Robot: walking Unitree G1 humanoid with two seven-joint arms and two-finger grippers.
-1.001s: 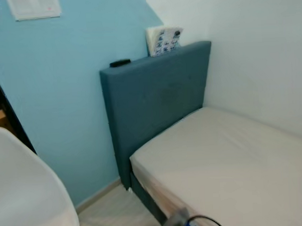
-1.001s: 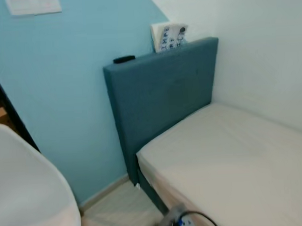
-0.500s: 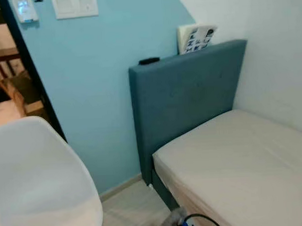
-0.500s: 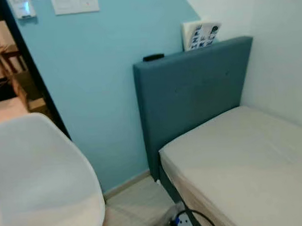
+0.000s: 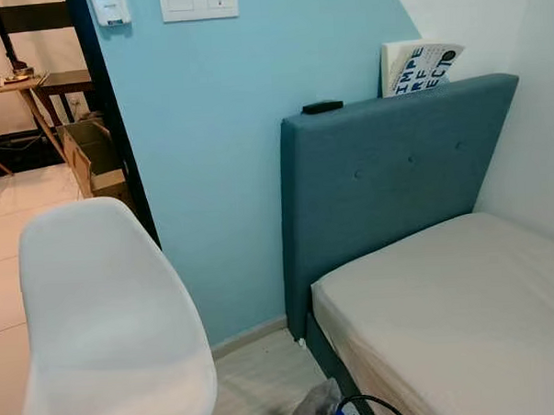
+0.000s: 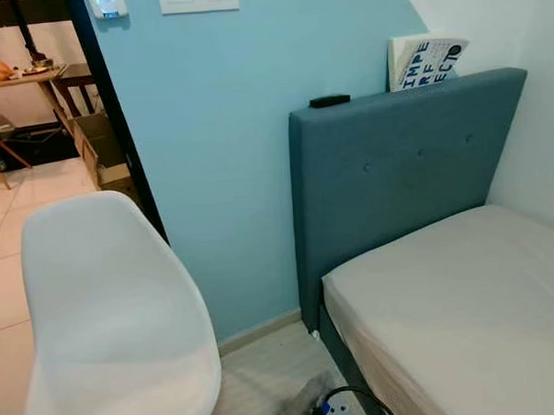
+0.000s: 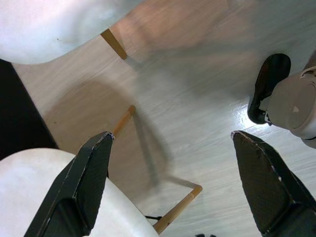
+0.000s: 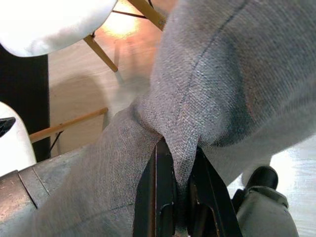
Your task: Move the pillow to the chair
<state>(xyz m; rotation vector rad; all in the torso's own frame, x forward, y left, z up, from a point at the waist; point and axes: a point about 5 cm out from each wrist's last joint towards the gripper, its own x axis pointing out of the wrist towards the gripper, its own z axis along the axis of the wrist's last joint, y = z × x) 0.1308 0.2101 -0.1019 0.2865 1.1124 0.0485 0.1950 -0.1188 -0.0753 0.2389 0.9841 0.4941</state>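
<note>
The pillow (image 8: 222, 74) is grey woven cloth and hangs above the wooden floor. My right gripper (image 8: 177, 168) is shut on a pinched fold of it. A bit of grey cloth (image 5: 315, 406) also shows at the bottom edge of the left eye view. The white shell chair (image 5: 107, 316) stands at my left front with its seat bare, and its wooden legs (image 7: 116, 44) show in the left wrist view. My left gripper (image 7: 171, 134) hangs open over the floor beside the chair, holding nothing.
A bed (image 5: 465, 310) with a bare mattress and a blue headboard (image 5: 386, 175) lies to the right. A book (image 5: 418, 65) and a black remote (image 5: 321, 106) rest on the headboard. Part of my right arm shows over the floor. A doorway (image 5: 35, 135) opens at the far left.
The camera has swung left, so the bed slid right in the picture and more of the white chair and the doorway came into view. Nothing itself moved.
</note>
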